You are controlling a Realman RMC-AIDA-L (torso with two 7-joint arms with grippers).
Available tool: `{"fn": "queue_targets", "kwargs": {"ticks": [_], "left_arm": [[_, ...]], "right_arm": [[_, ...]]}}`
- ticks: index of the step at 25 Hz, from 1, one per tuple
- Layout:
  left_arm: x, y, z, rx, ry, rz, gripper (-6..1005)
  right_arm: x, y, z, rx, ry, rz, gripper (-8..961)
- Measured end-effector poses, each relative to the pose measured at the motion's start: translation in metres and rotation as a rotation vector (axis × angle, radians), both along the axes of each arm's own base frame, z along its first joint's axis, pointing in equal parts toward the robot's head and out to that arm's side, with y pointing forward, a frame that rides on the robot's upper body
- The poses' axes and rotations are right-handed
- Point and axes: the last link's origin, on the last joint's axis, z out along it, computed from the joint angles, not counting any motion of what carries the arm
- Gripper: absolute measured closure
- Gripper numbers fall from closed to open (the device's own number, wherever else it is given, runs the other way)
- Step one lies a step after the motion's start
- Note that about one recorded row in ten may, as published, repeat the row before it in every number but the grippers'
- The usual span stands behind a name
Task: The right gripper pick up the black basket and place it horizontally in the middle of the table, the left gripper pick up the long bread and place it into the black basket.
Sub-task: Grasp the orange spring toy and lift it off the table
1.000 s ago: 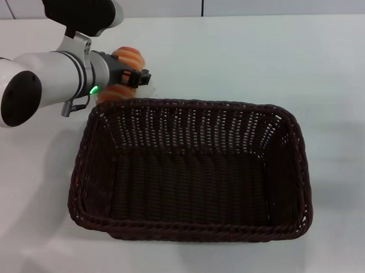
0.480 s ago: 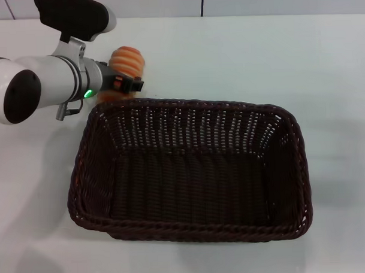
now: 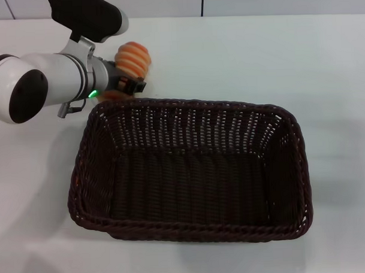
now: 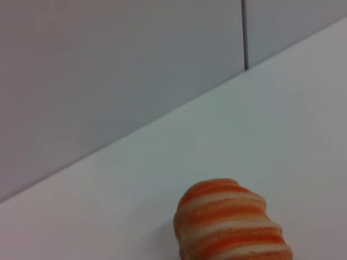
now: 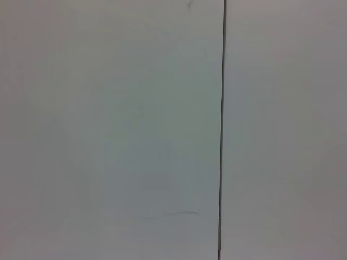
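The black basket [image 3: 193,104] lies lengthwise across the middle of the white table [image 3: 257,56] and holds nothing. My left gripper [image 3: 127,84] is just beyond the basket's far left corner and is open around the long bread [image 3: 133,58], an orange and cream striped loaf. The loaf sticks up at a tilt past the fingers. Its rounded end shows in the left wrist view [image 4: 233,227] with the table and wall behind it. The right gripper is out of view; its wrist view shows only a pale surface with a dark seam [image 5: 222,130].
The left arm [image 3: 31,88], white and black with a green light, reaches in from the left edge. A grey wall [image 3: 256,1] runs along the table's far edge.
The left gripper at the bread drew back to the left a little, then moved right and slightly up. The bread now stands more upright. The basket has not moved.
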Motion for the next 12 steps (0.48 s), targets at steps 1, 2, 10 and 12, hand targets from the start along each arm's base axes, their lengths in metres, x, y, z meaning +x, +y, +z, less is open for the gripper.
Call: {"fn": "queue_targets", "kwargs": {"ticks": [1, 2, 10, 12], "left_arm": [[0.002, 0.0, 0.001, 0.005, -0.002, -0.007, 246], [0.002, 0.0, 0.001, 0.005, -0.003, -0.008, 270], [0.025, -0.004, 0.011, -0.012, 0.008, -0.079, 335], [0.052, -0.015, 0.026, -0.016, 0.003, -0.176, 343]], "right_arm": [[0.0, 0.0, 0.0, 0.0, 0.0, 0.0, 111], [0.0, 0.0, 0.0, 0.0, 0.0, 0.0, 112], [0.001, 0.0, 0.002, 0.005, -0.001, -0.004, 112], [0.001, 0.0, 0.002, 0.005, -0.001, -0.004, 112]]}}
